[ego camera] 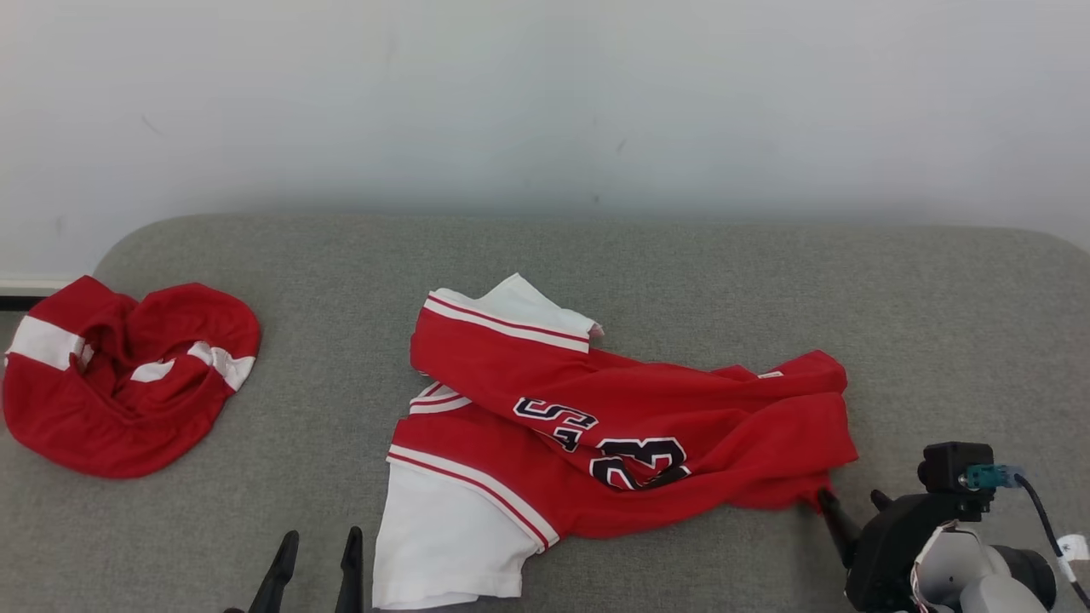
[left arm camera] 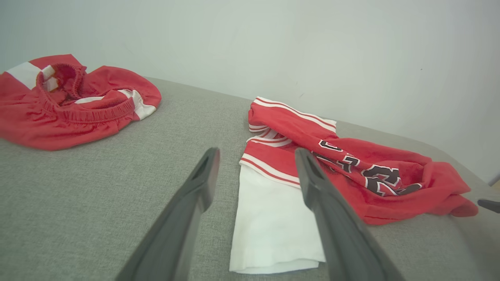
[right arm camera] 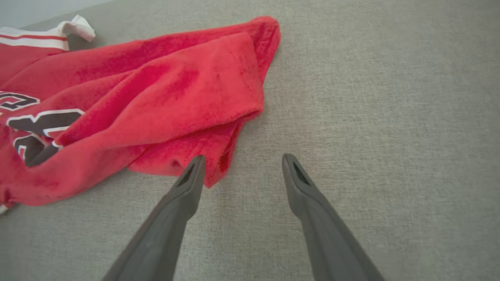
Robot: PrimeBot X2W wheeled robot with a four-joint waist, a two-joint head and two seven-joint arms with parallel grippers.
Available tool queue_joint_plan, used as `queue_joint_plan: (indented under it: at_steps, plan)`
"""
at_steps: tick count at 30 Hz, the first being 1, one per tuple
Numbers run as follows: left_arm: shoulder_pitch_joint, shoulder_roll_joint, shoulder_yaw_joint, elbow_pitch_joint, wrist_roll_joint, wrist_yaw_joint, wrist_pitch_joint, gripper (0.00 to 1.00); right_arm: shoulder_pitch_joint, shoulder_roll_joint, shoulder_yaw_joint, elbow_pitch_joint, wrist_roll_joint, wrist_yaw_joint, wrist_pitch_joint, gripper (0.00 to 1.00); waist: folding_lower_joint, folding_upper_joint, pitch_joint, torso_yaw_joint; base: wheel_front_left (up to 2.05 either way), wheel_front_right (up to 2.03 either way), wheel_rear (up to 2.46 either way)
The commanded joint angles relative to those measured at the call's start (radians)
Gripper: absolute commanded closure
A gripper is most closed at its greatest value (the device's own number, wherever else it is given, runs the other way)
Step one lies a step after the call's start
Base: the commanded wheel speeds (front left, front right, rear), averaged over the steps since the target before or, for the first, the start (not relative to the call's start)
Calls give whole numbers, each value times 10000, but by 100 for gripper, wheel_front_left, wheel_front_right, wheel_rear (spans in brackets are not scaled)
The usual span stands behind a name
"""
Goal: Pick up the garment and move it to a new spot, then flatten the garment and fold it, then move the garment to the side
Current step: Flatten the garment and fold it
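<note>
Both left fingers (left arm camera: 195, 187) and right fingers (right arm camera: 185, 187) spread wide, empty, one right tip at the jersey (ego camera: 681, 417) hem.

Readable marks, head camera: the red jersey (ego camera: 724, 417) carries the numeral "23" (ego camera: 639, 462) in black with a white outline, partly creased. Beside it is a fragment of lettering (ego camera: 558, 419) in the same style. I make out one "S"; the rest is lost in the folds. Small pale tag (ego camera: 771, 374) at the jersey's edge: too small for me to read.
</note>
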Motion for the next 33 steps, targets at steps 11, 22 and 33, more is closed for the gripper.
queue_joint_plan:
  at_steps: [11,22,33]
  plan:
    - [14,-21,101,-40,64,-45,-4,0,-80,119,680,324,192,6,-351,27,0,-1,207,252,0,0,0]
    - [142,-29,193,62,48,-75,-4,0,-295,-130,1117,496,50,6,-1134,100,0,-1,76,176,0,0,0]
    - [176,-30,286,50,-52,-77,-6,0,326,-889,387,-1499,503,6,-1340,100,0,-1,34,144,0,0,0]
